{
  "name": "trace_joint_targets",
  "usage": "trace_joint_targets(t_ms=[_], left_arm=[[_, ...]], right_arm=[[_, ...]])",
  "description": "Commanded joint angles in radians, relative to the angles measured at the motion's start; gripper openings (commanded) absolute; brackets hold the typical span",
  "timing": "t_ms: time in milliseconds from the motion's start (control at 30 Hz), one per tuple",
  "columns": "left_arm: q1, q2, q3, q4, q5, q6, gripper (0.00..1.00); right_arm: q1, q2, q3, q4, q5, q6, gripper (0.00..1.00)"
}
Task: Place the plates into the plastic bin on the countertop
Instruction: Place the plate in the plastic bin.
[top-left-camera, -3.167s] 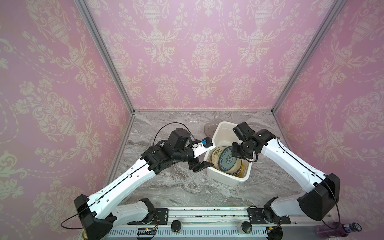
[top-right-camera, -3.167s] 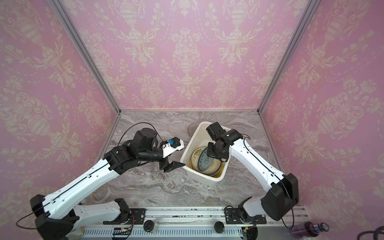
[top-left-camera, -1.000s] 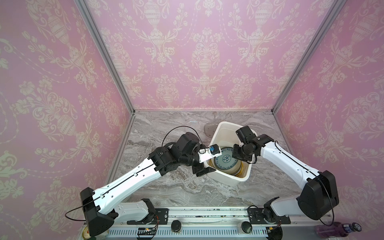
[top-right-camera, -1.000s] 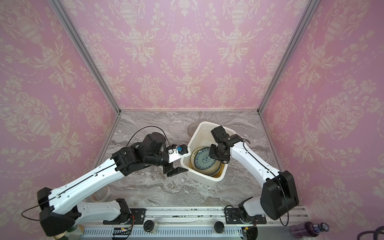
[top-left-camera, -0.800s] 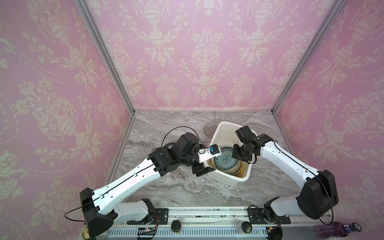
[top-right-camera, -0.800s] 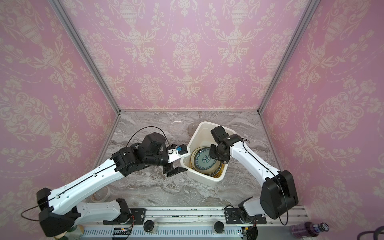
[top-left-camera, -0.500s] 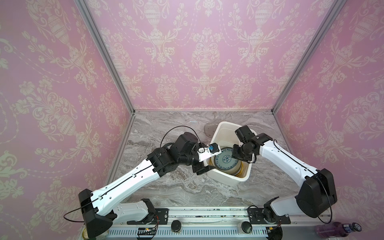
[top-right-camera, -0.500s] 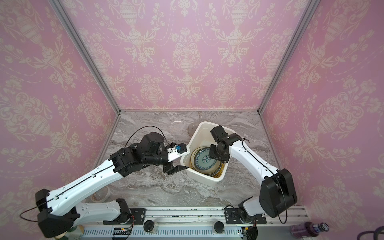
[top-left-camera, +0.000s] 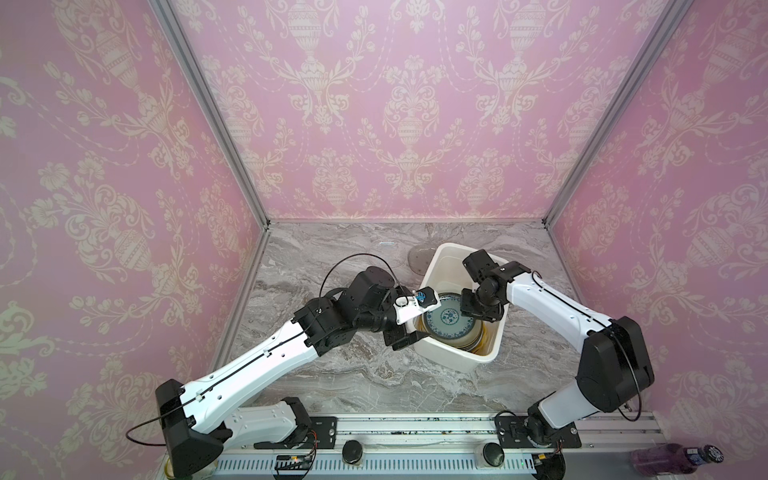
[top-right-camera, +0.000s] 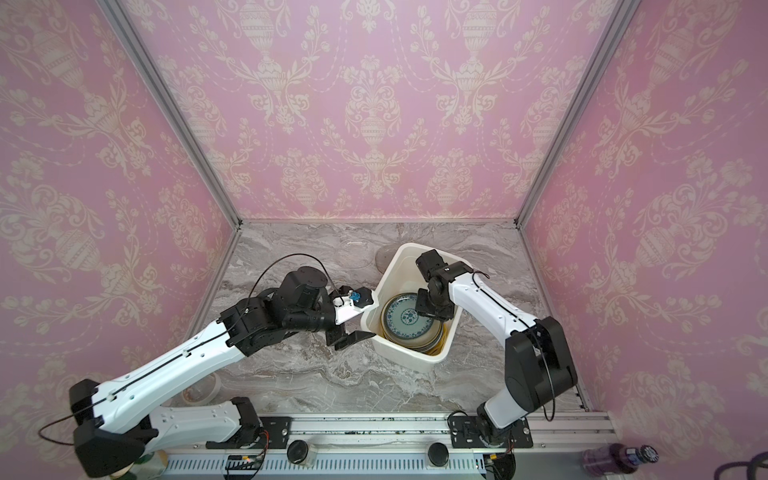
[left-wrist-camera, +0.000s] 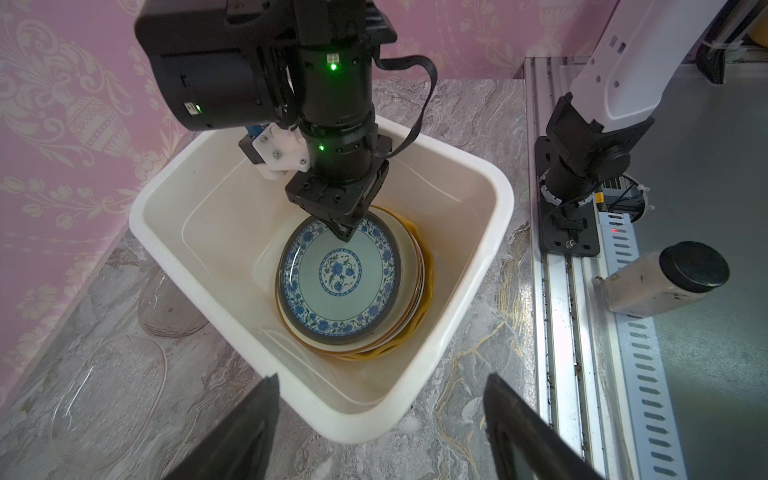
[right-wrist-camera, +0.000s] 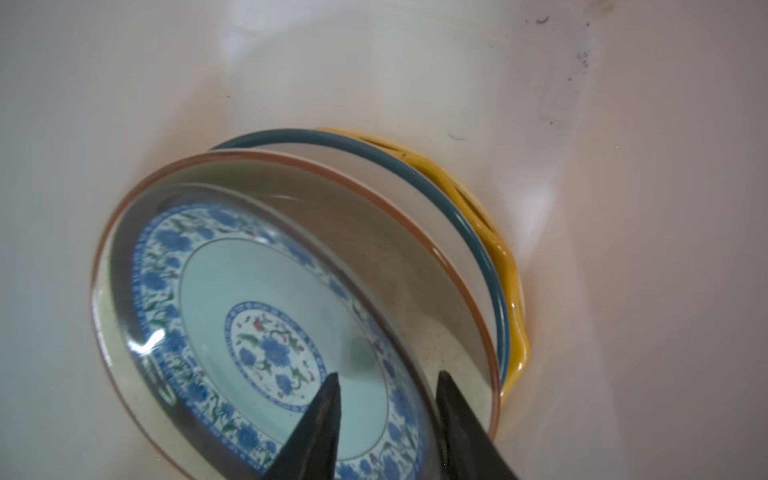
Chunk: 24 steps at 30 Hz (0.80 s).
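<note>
The plastic bin (top-left-camera: 457, 353) (top-right-camera: 407, 357) (left-wrist-camera: 498, 195) stands on the countertop (top-left-camera: 332, 374) with several plates stacked inside. The teal patterned plate (top-left-camera: 446, 320) (top-right-camera: 405, 318) (left-wrist-camera: 338, 276) (right-wrist-camera: 232, 299) lies on top. Under it show a cream plate (right-wrist-camera: 374, 232), a dark-rimmed plate (right-wrist-camera: 415, 166) and a yellow plate (right-wrist-camera: 498, 257). My right gripper (top-right-camera: 432, 318) (left-wrist-camera: 344, 232) (right-wrist-camera: 386, 378) is down in the bin, its jaws apart astride the teal plate's rim. My left gripper (top-left-camera: 401, 338) (top-right-camera: 347, 336) (left-wrist-camera: 380, 432) is wide open outside the bin's near corner. A smoky glass plate (top-left-camera: 415, 259) (left-wrist-camera: 170, 307) and a clear glass plate (top-right-camera: 353, 253) (left-wrist-camera: 108, 382) lie on the countertop beside the bin.
A roll of tape (top-right-camera: 203, 388) lies at the front left under my left arm. The metal rail (top-left-camera: 415, 428) runs along the front edge, and a white bottle with a black cap (left-wrist-camera: 665, 282) stands on it. Pink walls close in the back and both sides.
Since the earliest frames my left gripper has stayed close to the bin's corner. My right gripper has come down lower in the bin. Over the last second my right arm has shifted left.
</note>
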<state>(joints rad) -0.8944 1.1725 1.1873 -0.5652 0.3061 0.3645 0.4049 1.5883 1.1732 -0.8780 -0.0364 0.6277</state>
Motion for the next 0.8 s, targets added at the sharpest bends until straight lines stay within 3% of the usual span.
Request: trace_joint_targets(t_ms=[0, 767], left_arm=[[-0.008, -0.02, -0.014, 0.004, -0.023, -0.019, 0.79], [-0.008, -0.053, -0.029, 0.037, -0.081, -0.044, 0.79]], right_arm=[[-0.003, 0.013, -0.009, 0.014, 0.008, -0.023, 0.39], [-0.003, 0.019, 0.112, -0.06, 0.084, -0.099, 0.46]])
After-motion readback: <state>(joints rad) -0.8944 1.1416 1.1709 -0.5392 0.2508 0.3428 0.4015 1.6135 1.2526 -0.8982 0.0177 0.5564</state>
